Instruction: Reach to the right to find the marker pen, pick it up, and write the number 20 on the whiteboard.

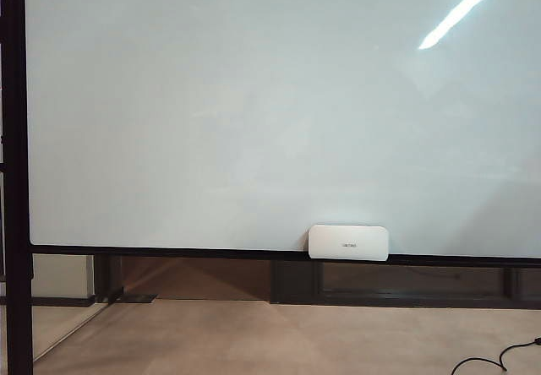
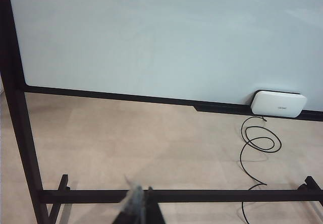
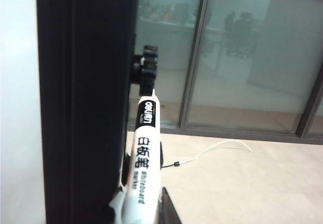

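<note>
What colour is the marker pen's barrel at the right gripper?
White with black lettering, on the marker pen between the right gripper fingers; clearest in the right wrist view.

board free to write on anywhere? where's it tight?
The whiteboard face is bare from its black frame on the left across to the right, down to the white box on the bottom rail. Tight spot: the right gripper around the marker pen beside the black post. The left gripper hangs low, off the board.

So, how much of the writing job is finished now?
The right gripper has reached the marker pen beside the black frame, its fingers on both sides of the barrel. The left gripper hangs low. The whiteboard is blank, so the number remains.
</note>
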Controlling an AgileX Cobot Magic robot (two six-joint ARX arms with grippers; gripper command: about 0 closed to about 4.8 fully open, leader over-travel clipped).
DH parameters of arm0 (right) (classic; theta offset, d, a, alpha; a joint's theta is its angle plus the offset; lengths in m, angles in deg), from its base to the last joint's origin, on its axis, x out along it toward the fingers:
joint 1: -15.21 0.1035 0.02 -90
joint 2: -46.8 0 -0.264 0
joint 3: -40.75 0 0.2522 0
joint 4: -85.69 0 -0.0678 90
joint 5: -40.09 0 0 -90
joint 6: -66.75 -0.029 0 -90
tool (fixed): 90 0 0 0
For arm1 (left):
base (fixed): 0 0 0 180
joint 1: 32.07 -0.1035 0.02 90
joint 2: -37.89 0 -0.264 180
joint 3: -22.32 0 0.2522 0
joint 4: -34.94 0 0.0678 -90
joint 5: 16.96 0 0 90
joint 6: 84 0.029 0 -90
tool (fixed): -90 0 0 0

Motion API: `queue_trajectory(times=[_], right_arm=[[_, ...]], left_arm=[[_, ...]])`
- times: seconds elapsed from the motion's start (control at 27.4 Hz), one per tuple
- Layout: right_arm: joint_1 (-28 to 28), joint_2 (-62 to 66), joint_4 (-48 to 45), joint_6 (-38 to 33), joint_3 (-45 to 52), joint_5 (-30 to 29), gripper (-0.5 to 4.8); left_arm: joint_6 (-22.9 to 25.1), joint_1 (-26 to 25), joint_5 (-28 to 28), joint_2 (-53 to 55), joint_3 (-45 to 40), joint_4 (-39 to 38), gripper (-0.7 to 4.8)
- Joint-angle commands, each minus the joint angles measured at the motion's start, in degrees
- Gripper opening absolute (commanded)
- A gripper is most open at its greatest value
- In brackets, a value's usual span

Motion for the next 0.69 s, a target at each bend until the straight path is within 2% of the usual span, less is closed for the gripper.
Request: queue_trajectory(times=[0.04, 0.18, 0.29, 0.48, 0.55, 0.62, 0.66, 0.69], right_arm=[[-0.3, -0.3, -0.9, -0.9, -0.3, 0.5, -0.01], [-1.1, -1.4, -1.2, -5.9, -0.2, 1.2, -0.01], [-2.1, -3.1, -1.1, -13.3, -0.2, 2.3, -0.02], [-3.6, -6.7, 0.5, -23.2, -0.2, 2.0, -0.02], [-4.2, -8.6, 4.0, -26.6, -0.2, 1.9, -0.02], [-4.3, -13.2, 14.4, -26.9, -0.1, 1.9, -0.02], [-4.3, -16.7, 22.6, -22.7, -0.1, 2.5, -0.02], [-4.3, -18.4, 26.1, -20.0, -0.1, 2.7, -0.02]], left_arm=[[0.0, 0.0, 0.0, 0.0, 0.1, 0.8, -0.03], [0.0, 0.0, -0.1, 0.0, 0.3, 0.8, -0.03], [0.0, 0.0, -1.3, 0.0, 0.3, 0.8, -0.03], [-0.9, 0.1, -6.8, 0.0, 0.3, 0.8, -0.03], [-2.9, 0.1, -8.7, 0.0, 0.3, 0.8, -0.03], [-3.5, 0.1, -11.9, 0.0, 0.3, 0.8, -0.02], [-4.0, 0.1, -14.2, 0.0, 0.3, 0.8, -0.02], [-4.7, 0.1, -14.9, 0.0, 0.4, 0.8, -0.01]])
